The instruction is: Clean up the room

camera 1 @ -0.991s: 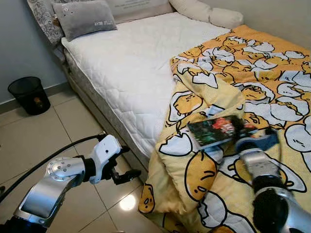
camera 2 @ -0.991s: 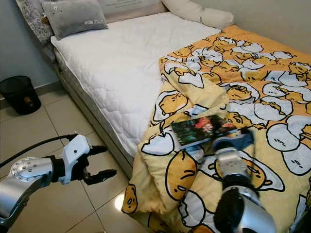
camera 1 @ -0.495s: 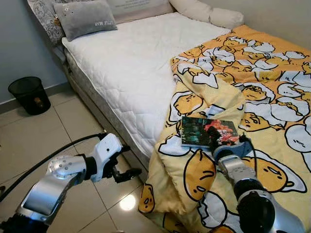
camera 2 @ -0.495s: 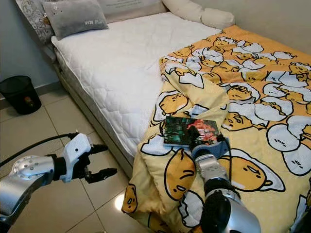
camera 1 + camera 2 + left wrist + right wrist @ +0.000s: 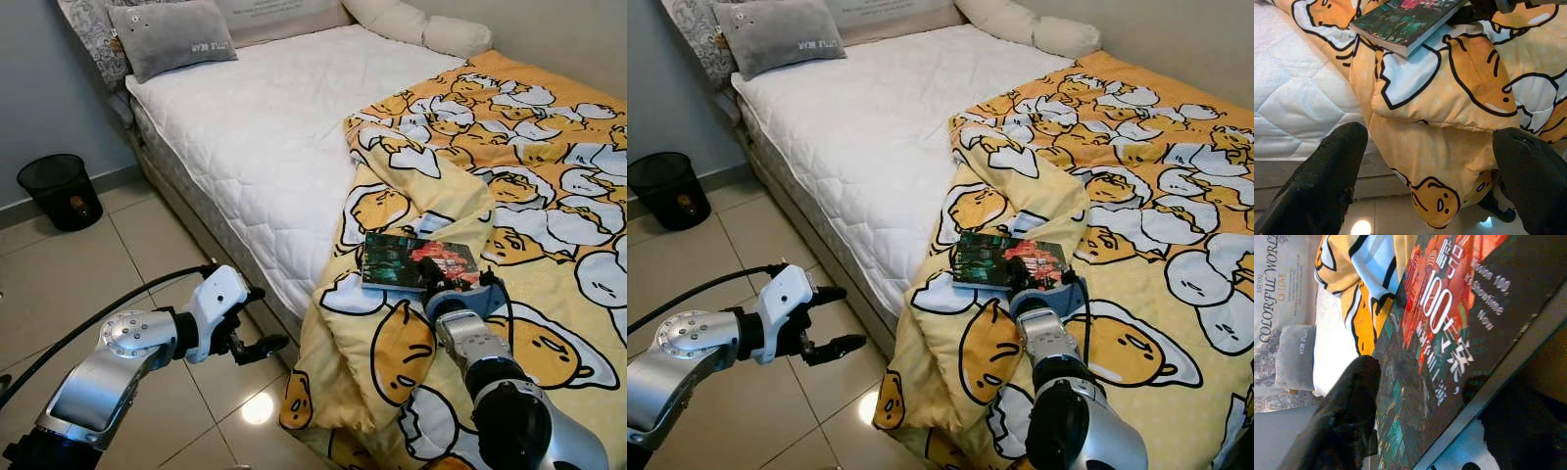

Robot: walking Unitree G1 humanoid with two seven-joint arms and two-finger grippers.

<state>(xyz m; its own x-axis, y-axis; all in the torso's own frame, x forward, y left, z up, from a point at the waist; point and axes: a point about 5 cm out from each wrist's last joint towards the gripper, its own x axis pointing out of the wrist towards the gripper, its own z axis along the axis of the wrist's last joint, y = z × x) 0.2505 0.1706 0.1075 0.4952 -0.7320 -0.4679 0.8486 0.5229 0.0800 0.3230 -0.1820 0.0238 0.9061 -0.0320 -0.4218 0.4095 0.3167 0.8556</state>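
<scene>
A thin dark paperback book with a red and green cover (image 5: 416,262) lies on the rumpled yellow cartoon-egg duvet (image 5: 549,186) near the edge of the white quilted mattress (image 5: 274,127). The right end effector (image 5: 443,284) pinches the book's near edge, one black finger over the cover and one beneath, as the right wrist view shows. The left end effector (image 5: 257,323) hangs over the tiled floor (image 5: 59,274) beside the bed, fingers spread and holding nothing. The grip sits only at the margin, so the book could pivot, sag or slip out once lifted. The soft folds below could snag the lower finger and drag the duvet.
</scene>
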